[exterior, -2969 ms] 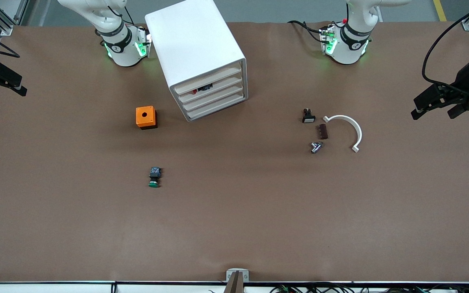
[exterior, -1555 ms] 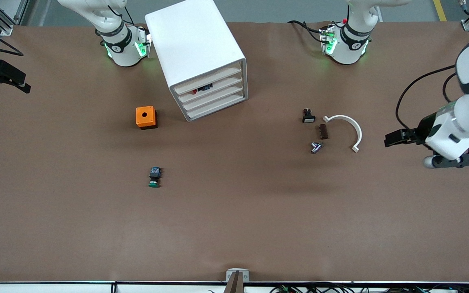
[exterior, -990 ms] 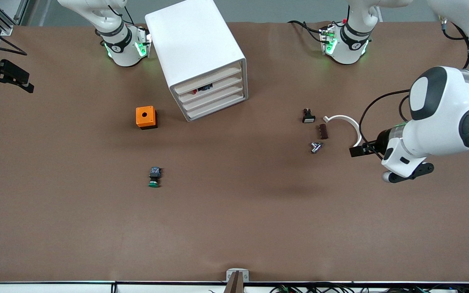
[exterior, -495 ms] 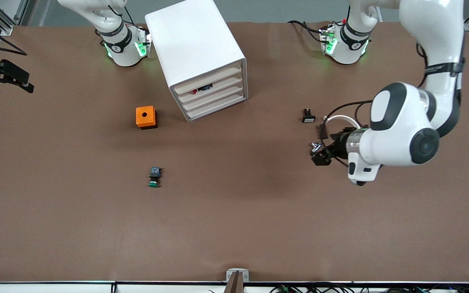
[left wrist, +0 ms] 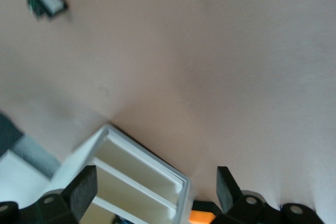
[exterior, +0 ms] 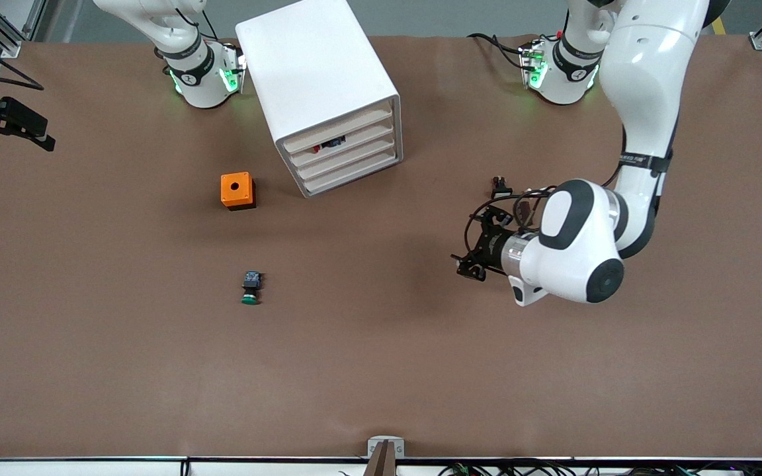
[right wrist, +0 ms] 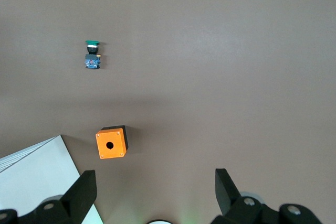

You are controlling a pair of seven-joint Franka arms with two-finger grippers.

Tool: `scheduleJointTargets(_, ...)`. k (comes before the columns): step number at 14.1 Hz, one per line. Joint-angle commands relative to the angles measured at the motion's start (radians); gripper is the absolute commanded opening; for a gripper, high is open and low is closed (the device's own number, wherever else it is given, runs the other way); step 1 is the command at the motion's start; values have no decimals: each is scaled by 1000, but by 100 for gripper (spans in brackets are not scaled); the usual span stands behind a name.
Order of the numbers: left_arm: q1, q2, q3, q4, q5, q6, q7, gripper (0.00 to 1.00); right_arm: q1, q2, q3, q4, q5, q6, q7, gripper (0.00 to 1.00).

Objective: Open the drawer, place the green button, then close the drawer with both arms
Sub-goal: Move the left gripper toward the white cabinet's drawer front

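While both arms hang in the air, the brown table lies flat and matte, its covering running out to metal frame posts at the corners and a grey floor along the robots' edge. A white cabinet stands between the two arm bases, turned at an angle, all four drawers pushed in; small dark and red parts show in the second slot from the top. An orange cube with a round hole sits just beside the cabinet, toward the right arm's end. The button, green cap and blue-black body, lies on its side on bare table, nearer the front camera than the cube and well apart from it.

The left gripper hovers over open table toward the left arm's end, fingers apart, holding nothing. A black switch with a white cap rests near its arm. The right gripper waits at the table's edge, fingers spread, empty.
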Motion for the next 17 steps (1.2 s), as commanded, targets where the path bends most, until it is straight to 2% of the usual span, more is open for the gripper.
scheduleJointTargets(1, 11, 67, -61, 34, -31, -32, -247, 100, 3, -25, -5, -22, 3, 8, -6, 100)
scheduleJointTargets(4, 0, 125, -78, 35, -101, -50, -427, 100, 3, -24, -5, -22, 3, 6, -6, 100)
scheduleJointTargets(8, 2, 224, -140, 35, -158, -50, -614, 100, 1, -22, -5, -22, 3, 5, -6, 100)
scheduleJointTargets(13, 9, 303, -215, 31, -229, -82, -758, 98, 0, -21, -5, -17, 0, 3, -8, 100)
scheduleJointTargets(17, -12, 331, -217, 27, -283, -93, -792, 68, 0, -19, -7, -14, -2, 5, -6, 100)
